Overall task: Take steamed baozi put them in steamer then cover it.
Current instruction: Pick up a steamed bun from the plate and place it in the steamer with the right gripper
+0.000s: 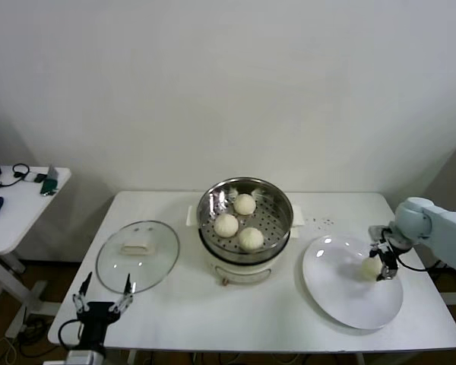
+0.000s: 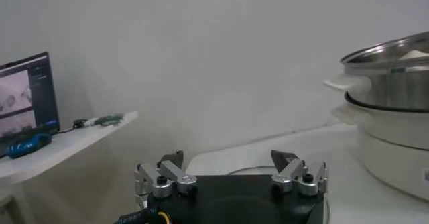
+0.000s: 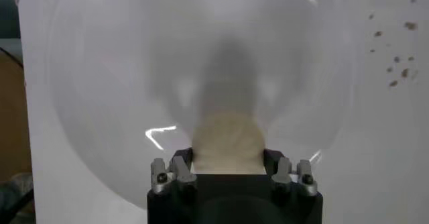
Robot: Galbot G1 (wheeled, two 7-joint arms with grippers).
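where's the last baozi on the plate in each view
Head view: the baozi sits at the plate's right side, held in the right hand.
Left wrist view: not in it.
Right wrist view: the baozi fills the lower middle, between the fingers.
Shared landmark: the white plate.

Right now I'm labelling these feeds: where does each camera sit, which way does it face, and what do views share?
Head: looks down at white table; left gripper parked, right gripper on plate.
Left wrist: low at table edge, open left gripper, facing shiny steel steamer.
Right wrist: above flat white round plate, right gripper shut on cream-white baozi.
Shared: baozi, plate with head view.
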